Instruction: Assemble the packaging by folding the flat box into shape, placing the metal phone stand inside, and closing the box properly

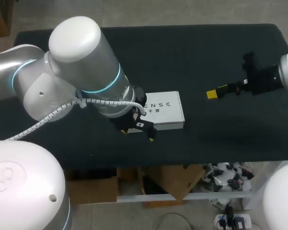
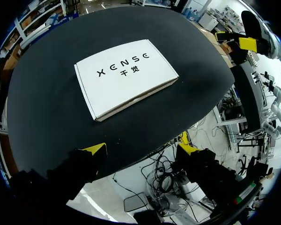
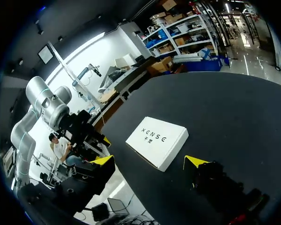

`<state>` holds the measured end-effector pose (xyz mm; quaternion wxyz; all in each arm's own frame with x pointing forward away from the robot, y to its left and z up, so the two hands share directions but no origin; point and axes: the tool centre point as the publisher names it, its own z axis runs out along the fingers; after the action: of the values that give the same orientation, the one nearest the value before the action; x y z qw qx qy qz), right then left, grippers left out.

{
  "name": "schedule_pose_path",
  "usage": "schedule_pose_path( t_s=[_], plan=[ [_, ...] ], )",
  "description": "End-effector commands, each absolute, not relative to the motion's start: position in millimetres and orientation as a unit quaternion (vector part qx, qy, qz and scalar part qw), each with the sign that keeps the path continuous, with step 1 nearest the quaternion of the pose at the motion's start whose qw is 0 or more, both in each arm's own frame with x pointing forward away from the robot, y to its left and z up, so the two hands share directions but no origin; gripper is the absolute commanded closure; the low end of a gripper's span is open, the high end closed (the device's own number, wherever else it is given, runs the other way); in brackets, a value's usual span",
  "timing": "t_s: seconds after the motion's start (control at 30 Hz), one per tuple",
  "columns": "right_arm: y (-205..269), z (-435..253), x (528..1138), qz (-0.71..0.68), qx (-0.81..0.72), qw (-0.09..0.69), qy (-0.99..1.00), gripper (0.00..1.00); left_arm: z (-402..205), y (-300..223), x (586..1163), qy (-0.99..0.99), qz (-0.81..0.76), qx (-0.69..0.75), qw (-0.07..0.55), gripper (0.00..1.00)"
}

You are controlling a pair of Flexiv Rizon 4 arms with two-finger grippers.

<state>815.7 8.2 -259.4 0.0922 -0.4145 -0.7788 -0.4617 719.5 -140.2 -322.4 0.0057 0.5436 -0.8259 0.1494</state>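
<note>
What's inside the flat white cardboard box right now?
The flat white cardboard box lies closed on the black table. Only its printed lid and side edges show. Whatever is inside is covered.

Only one bit of print on my table: dark lettering on the lid of the white box (image 2: 126,77). It is one line of widely spaced capitals with two smaller characters centred underneath. It is clearest from my left wrist view and smaller from the right wrist. In the head view my left arm (image 1: 86,72) hides the line's first letter. Not transcribed.
</note>
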Motion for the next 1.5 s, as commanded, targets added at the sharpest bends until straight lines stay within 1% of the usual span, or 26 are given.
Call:
schedule_pose_path(
  t_s=[0.03,0.63,0.8,0.9,1.1,1.27,1.43,1.5],
  plan=[
    [2.9,-254.8,804.3,-0.483,-0.427,0.072,-0.761,0.00,-320.7,-149.4,726.1,-0.827,0.135,0.545,0.005,0.00],
    [2.9,-254.8,804.3,-0.483,-0.427,0.072,-0.761,0.00,-320.7,-149.4,726.1,-0.827,0.135,0.545,0.005,0.00],
    [-17.4,-240.0,809.4,-0.524,-0.374,0.001,-0.765,0.00,-321.8,-164.0,708.2,-0.804,0.120,0.582,-0.004,0.00],
    [-26.3,-236.2,813.7,-0.542,-0.338,-0.028,-0.769,0.00,-323.8,-173.3,696.1,-0.798,0.115,0.591,-0.023,0.00],
    [-40.2,-237.1,828.1,-0.573,-0.283,-0.061,-0.767,0.00,-331.4,-187.8,681.2,-0.789,0.105,0.603,-0.042,0.00],
    [-44.5,-238.0,843.8,-0.571,-0.255,-0.095,-0.774,0.00,-346.9,-194.9,677.9,-0.775,0.102,0.624,-0.024,0.00],
    [-50.0,-240.4,858.9,-0.573,-0.235,-0.111,-0.777,0.00,-365.8,-204.1,681.2,-0.763,0.089,0.639,-0.028,0.00],
    [-51.4,-242.7,864.0,-0.572,-0.231,-0.120,-0.778,0.00,-371.5,-206.4,685.5,-0.762,0.089,0.641,-0.020,0.00]
  ],
)
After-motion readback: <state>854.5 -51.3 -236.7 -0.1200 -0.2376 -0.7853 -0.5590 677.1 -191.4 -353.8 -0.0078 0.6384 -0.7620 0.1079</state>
